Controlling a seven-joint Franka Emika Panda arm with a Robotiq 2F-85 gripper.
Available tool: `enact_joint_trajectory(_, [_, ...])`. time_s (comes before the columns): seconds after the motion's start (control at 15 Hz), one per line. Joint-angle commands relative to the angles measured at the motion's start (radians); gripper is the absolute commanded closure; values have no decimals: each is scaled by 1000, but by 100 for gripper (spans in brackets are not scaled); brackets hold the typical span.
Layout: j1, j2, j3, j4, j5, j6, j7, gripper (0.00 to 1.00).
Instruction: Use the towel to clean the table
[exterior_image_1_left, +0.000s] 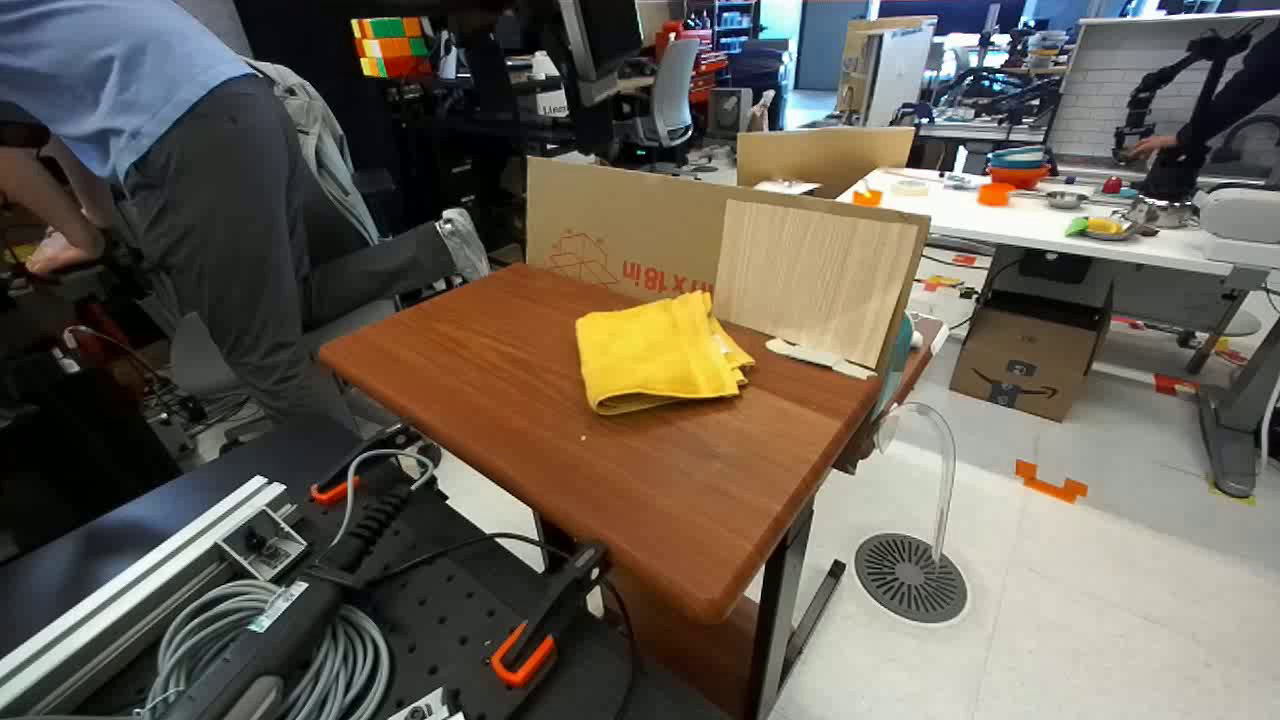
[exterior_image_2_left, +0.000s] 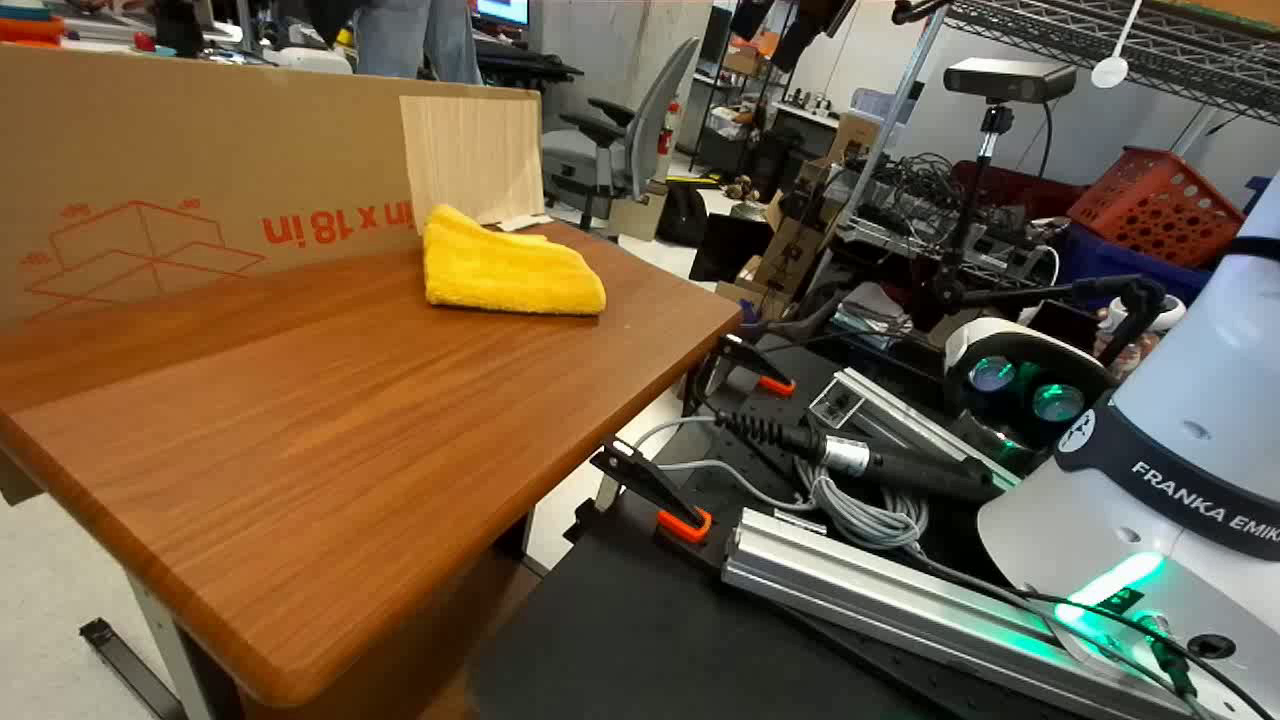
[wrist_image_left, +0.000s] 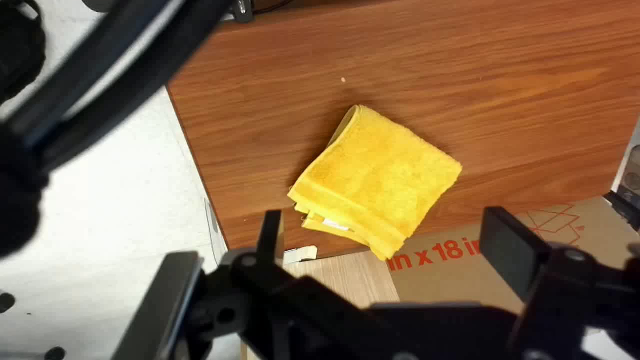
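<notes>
Hand (wrist_image_left: 385, 227): fingers apart. The yellow towel (exterior_image_1_left: 655, 355) lies folded on the wood-grain table (exterior_image_1_left: 480, 350). A cardboard panel (exterior_image_1_left: 620, 215) stands along one table edge, a pale board (exterior_image_1_left: 810, 270) on its table-facing side. Beyond the table: grey chair (exterior_image_2_left: 655, 120). Below the table: pale floor (exterior_image_1_left: 1060, 580).

Robotics lab — Franka arm (exterior_image_2_left: 1180, 485); camera (exterior_image_2_left: 1010, 80) on stand (exterior_image_2_left: 970, 200); wire shelving (exterior_image_2_left: 1180, 60) — cables (exterior_image_2_left: 915, 185) heaped below.

"FRANKA EMIKA" on arm (exterior_image_2_left: 1195, 400), "in x 18 in" on cardboard (wrist_image_left: 440, 280)
</notes>
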Motion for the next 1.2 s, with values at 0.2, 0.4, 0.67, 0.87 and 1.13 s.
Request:
enact_joint_trajectory(0.2, [-17,1,17,2,13,-4,-10,0])
enact_joint_trajectory(0.4, [-17,1,17,2,13,-4,-10,0])
enact_joint_trajectory(0.67, [-2,75,36,70,-9,-113,-22,0])
enact_joint_trajectory(0.87, [20,215,45,182,-1,-212,-45,0])
enact_joint_trajectory(1.13, [-5,442,100,311,-19,-12,88,0])
